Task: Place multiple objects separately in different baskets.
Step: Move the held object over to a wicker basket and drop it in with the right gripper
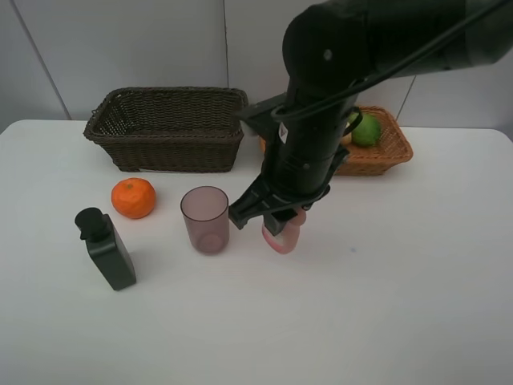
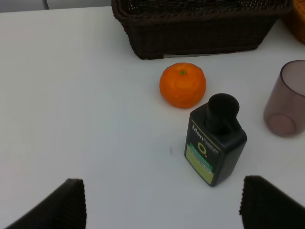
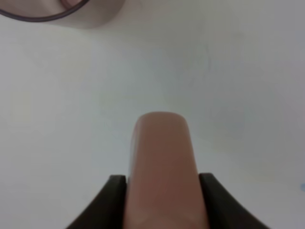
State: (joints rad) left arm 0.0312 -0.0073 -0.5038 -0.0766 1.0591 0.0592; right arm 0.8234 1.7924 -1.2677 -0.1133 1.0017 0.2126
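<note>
Pink bottle (image 3: 162, 152) clamped in right gripper (image 3: 162, 179) beside mauve cup (image 1: 205, 218); left gripper (image 2: 162, 181) spread apart near black pump bottle (image 2: 215, 143).

The black bottle (image 2: 215, 143), standing near and on the left of the table, carries white lettering down its front that starts with "Men"; the smaller letters after it are too fine to read. Under this sits a yellow-green ring mark, then a green-yellow label (image 2: 200, 158) with tiny print, unreadable
</note>
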